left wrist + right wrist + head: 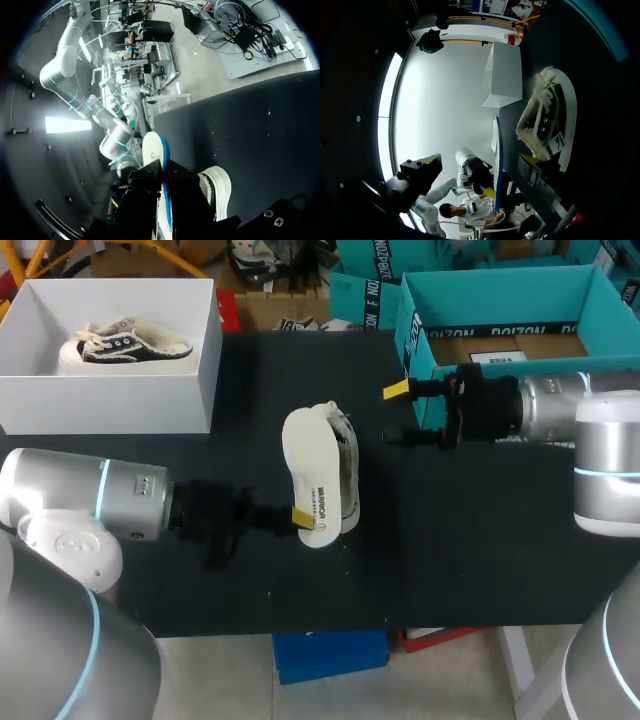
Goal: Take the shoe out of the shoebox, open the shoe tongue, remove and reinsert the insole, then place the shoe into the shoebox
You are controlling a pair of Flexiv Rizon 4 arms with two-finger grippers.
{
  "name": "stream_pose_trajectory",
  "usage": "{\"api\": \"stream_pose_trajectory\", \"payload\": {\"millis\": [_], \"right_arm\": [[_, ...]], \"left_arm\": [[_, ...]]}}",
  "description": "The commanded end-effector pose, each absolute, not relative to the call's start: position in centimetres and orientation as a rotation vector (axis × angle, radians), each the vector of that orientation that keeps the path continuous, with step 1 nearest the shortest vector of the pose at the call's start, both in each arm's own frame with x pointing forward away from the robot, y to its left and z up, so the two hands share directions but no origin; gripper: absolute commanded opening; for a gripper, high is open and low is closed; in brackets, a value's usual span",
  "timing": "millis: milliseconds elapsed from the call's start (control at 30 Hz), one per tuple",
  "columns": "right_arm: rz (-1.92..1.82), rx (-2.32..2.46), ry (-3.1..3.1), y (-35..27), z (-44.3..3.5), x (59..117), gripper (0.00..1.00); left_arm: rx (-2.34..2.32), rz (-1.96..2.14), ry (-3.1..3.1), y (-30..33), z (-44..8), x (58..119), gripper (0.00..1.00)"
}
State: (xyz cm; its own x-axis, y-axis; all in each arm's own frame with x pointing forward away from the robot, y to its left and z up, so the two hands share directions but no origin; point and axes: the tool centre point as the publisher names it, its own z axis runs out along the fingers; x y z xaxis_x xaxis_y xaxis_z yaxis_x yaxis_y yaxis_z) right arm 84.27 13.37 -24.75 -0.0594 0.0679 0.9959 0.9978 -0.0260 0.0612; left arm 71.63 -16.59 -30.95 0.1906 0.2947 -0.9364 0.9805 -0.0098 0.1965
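Observation:
A white insole (310, 472) with a blue underside is held level above mid-table, and my left gripper (300, 517) is shut on its near end. In the left wrist view the insole (156, 150) rises from between the dark fingers of that gripper (164, 189). Right beside the insole, a black-and-white sneaker (347, 468) stands on its sole, laces loose. My right gripper (397, 414) hovers open just right of the shoe, nothing between its fingers. From the right wrist view, the sneaker (545, 120) and the edge-on insole (498, 160) lie ahead of the open right gripper (480, 181).
A white shoebox (150, 400) at the back left holds a second black-and-white sneaker (125, 343). An open teal shoebox (420, 350) stands at the back right, directly behind my right arm. Bare black tabletop (450, 550) stretches along the front edge.

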Motion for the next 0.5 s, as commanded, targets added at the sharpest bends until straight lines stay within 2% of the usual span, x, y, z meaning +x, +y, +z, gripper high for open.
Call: {"api": "stream_pose_trajectory", "payload": {"millis": [33,500], "right_arm": [[-1.242,-1.253,-1.290,13.5,-24.8,84.2,1.00],[-1.242,-1.253,-1.290,13.5,-24.8,84.2,1.00]], "left_arm": [[1.529,-0.899,1.290,-18.3,-31.2,73.9,0.00],[1.538,-0.866,1.304,-20.6,-32.1,77.5,0.00]]}}
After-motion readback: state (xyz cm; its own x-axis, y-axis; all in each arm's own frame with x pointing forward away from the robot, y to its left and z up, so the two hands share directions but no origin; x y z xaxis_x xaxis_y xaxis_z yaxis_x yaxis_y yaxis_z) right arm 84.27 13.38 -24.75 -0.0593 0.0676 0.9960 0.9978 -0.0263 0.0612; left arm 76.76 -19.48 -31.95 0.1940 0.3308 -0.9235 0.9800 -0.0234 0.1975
